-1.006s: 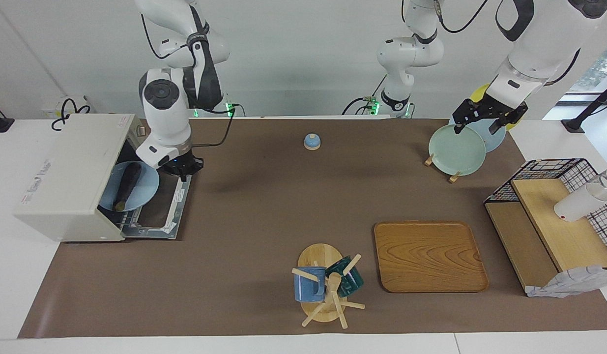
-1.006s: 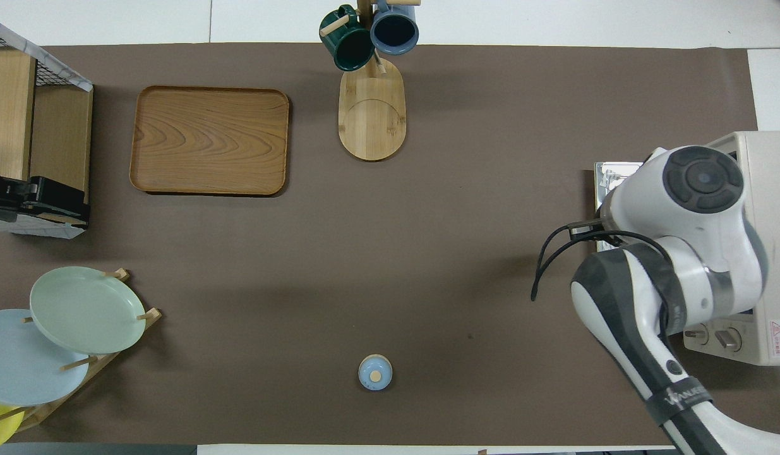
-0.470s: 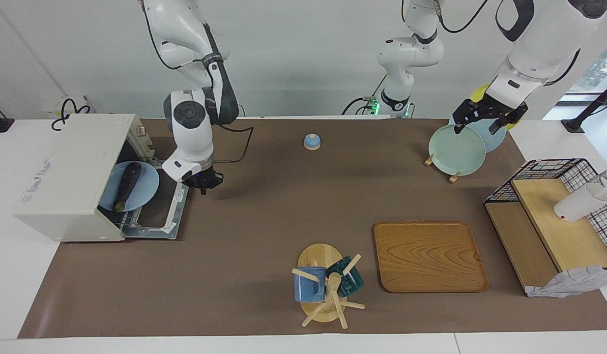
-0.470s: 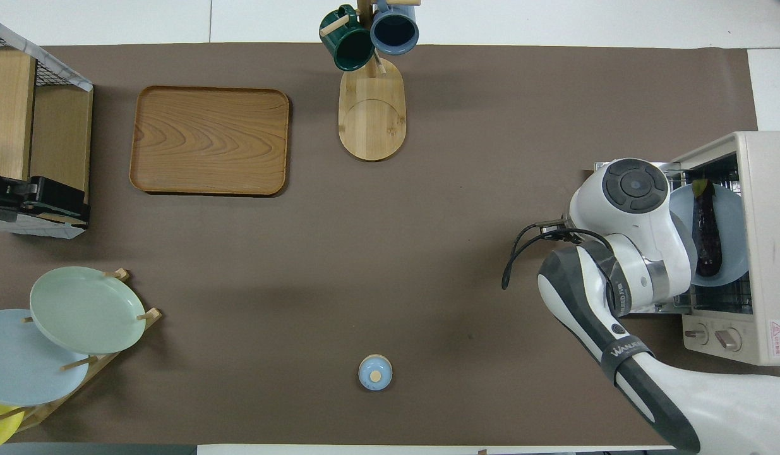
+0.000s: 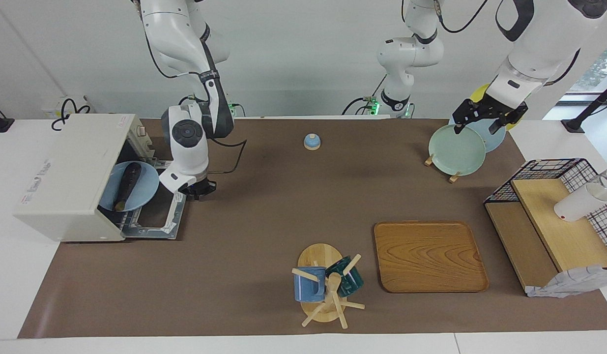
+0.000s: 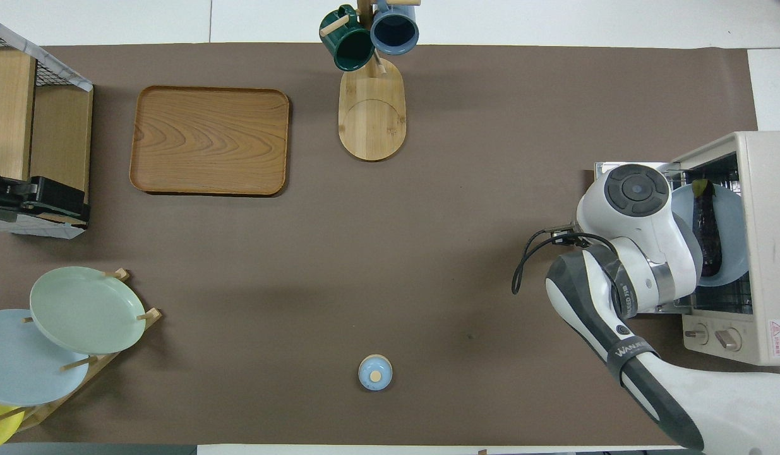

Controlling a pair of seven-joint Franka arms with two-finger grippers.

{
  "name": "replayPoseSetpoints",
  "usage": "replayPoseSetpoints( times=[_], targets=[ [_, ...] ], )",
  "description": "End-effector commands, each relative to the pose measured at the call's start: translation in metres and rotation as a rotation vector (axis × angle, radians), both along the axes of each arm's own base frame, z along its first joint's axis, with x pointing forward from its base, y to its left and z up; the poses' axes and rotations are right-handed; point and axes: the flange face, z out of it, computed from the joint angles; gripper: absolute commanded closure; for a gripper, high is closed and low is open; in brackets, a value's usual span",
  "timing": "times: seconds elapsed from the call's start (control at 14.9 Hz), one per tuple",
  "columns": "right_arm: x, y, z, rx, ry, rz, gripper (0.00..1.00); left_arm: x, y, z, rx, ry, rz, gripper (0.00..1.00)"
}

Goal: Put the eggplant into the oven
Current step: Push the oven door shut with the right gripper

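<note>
Facing view: eggplant [image 5: 126,184] on blue plate [image 5: 145,192] inside open oven [image 5: 70,173], door [image 5: 158,212] down; right gripper [image 5: 199,188] closed, empty, beside door's edge, likely to close it; left gripper [image 5: 484,118] open, waiting over plate rack [image 5: 440,166]

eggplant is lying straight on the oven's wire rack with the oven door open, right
Not quite. The eggplant lies on a light blue plate that sits on the rack of the oven, not straight on the wire. The door is open, as you say. The facing view shows it.

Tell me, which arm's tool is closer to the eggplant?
The right. Its tool hangs shut at the edge of the oven's open door, beside the eggplant on its blue plate. The left tool waits, open, over the plate rack.
</note>
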Motion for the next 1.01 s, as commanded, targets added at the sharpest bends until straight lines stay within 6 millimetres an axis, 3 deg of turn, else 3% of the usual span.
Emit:
replayPoseSetpoints(
  times=[0.0,0.47,0.74,0.94],
  targets=[
    [-0.007,-0.011,0.004,-0.029,0.001,0.028,1.0,-0.005,0.002,0.004,0.022,0.0,0.007,0.0],
    [-0.004,-0.027,0.012,-0.107,0.036,0.104,1.0,-0.005,0.002,0.004,0.022,0.0,0.007,0.0],
    [0.013,-0.037,0.058,-0.128,0.065,0.154,1.0,-0.005,0.002,0.004,0.022,0.0,0.007,0.0],
    [0.011,-0.069,0.085,-0.117,0.068,0.175,1.0,-0.005,0.002,0.004,0.022,0.0,0.007,0.0]
  ],
)
